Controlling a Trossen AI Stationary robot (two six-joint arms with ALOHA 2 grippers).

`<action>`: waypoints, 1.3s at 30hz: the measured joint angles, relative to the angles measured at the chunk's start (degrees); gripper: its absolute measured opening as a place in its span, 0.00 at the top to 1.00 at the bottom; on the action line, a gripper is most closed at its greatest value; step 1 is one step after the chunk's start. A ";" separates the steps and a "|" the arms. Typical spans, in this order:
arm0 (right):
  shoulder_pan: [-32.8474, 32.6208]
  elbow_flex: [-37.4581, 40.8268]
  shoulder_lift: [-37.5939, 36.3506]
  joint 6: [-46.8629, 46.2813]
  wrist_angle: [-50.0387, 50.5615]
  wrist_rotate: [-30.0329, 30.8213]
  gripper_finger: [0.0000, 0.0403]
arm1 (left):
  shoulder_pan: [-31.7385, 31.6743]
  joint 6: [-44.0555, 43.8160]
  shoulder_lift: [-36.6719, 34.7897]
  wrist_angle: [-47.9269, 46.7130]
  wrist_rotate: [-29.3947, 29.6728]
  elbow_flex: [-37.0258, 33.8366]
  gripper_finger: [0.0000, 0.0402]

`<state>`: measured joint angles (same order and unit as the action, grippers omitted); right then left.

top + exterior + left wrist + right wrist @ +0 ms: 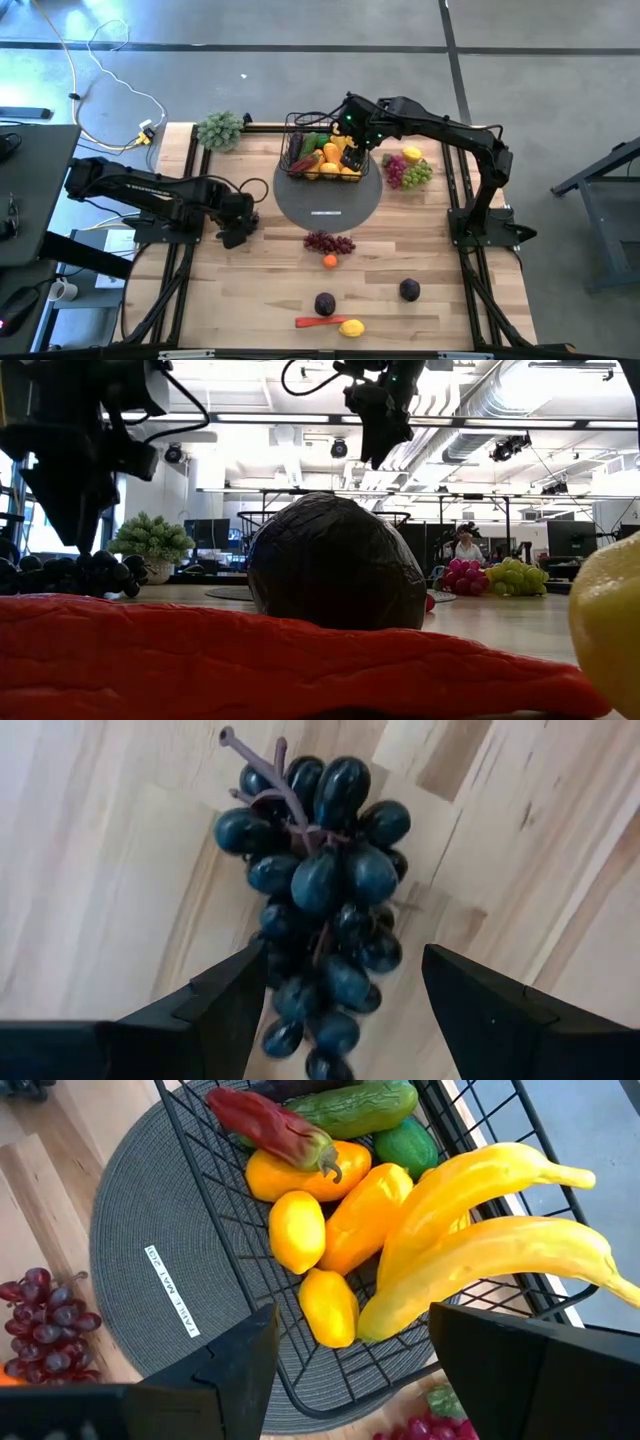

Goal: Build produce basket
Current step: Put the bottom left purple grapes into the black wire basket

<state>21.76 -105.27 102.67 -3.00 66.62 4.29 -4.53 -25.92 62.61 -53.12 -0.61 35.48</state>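
The black wire basket point(292, 128) stands on a grey round mat point(330, 208) at the table's far middle. It holds bananas point(480, 1230), lemons, a cucumber and other produce. The bananas' far ends lean over the basket's rim point(545, 1190). My right gripper point(355, 1310) hangs open above the basket point(350, 155), with nothing between its fingers. My left gripper point(345, 948) is low at the table's left point(237, 232), open and pointing down. Its fingers stand on either side of a dark grape bunch point(330, 890) lying on the wood.
Loose on the table lie red grapes point(328, 242), an orange point(330, 262), two plums point(325, 303), a red chilli point(315, 322) and a lemon point(352, 328). Pink and green grapes point(405, 172) sit right of the basket. A pale-green leafy bunch point(220, 130) is at far left.
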 joint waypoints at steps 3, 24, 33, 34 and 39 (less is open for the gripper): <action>0.00 0.00 0.00 0.08 0.01 0.00 0.41 | 0.00 -0.47 0.26 2.70 1.05 -1.35 0.37; 0.00 0.00 0.04 -1.32 0.16 0.02 0.41 | -0.05 -5.14 11.87 16.54 5.77 -4.35 0.52; 0.32 0.02 -0.72 -2.58 0.40 0.02 0.41 | -0.05 -4.05 11.58 20.96 4.71 -4.33 0.94; 0.39 0.02 -1.03 -2.72 0.38 0.04 0.41 | -0.06 -4.05 11.58 21.21 4.71 -4.33 0.96; 1.18 0.02 -2.86 -3.20 1.03 1.01 0.41 | -1.69 -4.01 10.94 25.12 2.04 -4.33 0.96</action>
<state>22.94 -105.25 99.81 -6.20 67.65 5.31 -6.22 -29.93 73.55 -28.01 1.43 31.16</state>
